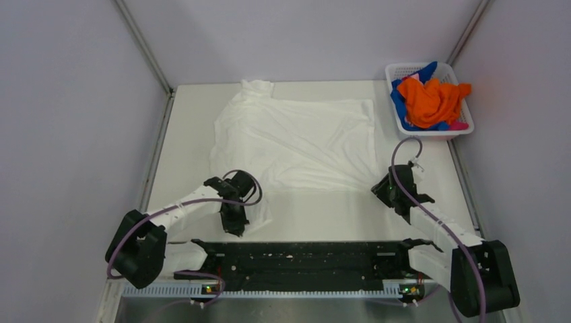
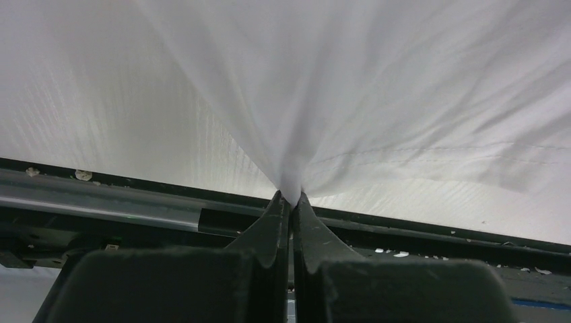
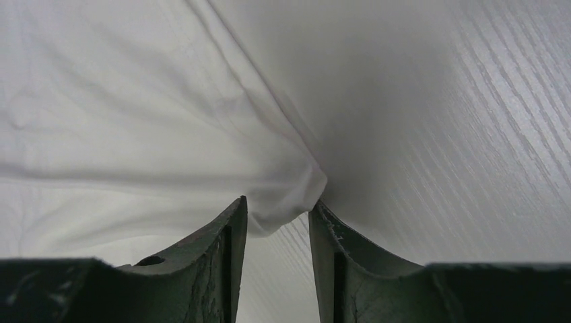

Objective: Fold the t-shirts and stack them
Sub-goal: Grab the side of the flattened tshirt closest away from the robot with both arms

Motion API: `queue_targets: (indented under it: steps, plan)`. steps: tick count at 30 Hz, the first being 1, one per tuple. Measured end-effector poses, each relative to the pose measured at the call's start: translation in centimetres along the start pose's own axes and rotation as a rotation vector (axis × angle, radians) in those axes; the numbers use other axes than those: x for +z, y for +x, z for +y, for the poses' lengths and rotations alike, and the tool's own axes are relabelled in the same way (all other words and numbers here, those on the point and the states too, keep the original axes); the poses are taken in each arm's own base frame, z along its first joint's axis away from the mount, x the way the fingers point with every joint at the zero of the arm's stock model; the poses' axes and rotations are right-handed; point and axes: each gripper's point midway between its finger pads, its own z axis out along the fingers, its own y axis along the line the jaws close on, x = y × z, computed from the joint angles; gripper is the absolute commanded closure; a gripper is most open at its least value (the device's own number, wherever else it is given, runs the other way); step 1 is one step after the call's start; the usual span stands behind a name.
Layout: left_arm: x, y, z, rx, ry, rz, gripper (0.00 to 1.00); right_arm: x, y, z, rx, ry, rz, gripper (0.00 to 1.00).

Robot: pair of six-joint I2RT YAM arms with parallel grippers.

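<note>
A: Start at the left. What is the left gripper (image 2: 291, 200) doing?

B: Its jaws are pressed tight together on a pinch of the white t-shirt (image 1: 296, 138). In the left wrist view the cloth rises from the fingertips in a taut peak and fans out above them.

A: And where does the shirt lie?

B: It is spread across the middle of the table (image 1: 323, 212), wrinkled. One sleeve points toward the far edge, and the near left corner is drawn toward that gripper.

A: What about the right gripper (image 3: 277, 205)?

B: It is at the shirt's near right corner. The jaws stand partly apart, and a rounded fold of the corner sits between the tips. The fold touches one finger, and bare table shows in the gap below it. I see no firm pinch.

A: What is further right?

B: A white lattice basket (image 1: 402, 68) stands at the table's far right corner, well apart from both arms. An orange t-shirt (image 1: 431, 101) is heaped on top in it. A blue t-shirt (image 1: 398, 108) lies under it, and a bit of pink t-shirt (image 1: 459, 125) shows at the near edge.
</note>
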Motion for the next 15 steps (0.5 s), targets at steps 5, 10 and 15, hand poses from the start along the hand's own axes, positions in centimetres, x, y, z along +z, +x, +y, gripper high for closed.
queue_targets:
  steps: [5, 10, 15]
  plan:
    - [-0.7, 0.3, 0.0, -0.014, 0.024, 0.000, 1.00, 0.8, -0.5, 0.6, 0.008, -0.009, -0.022, 0.73]
    - [-1.2, 0.9, -0.3, -0.027, 0.053, 0.017, 1.00, 1.2, -0.5, 0.5, 0.006, 0.000, -0.024, 1.00]
    - [-1.8, 1.5, 0.1, -0.044, 0.055, 0.027, 1.00, 0.8, -0.1, -0.2, -0.002, 0.030, -0.002, 1.00]
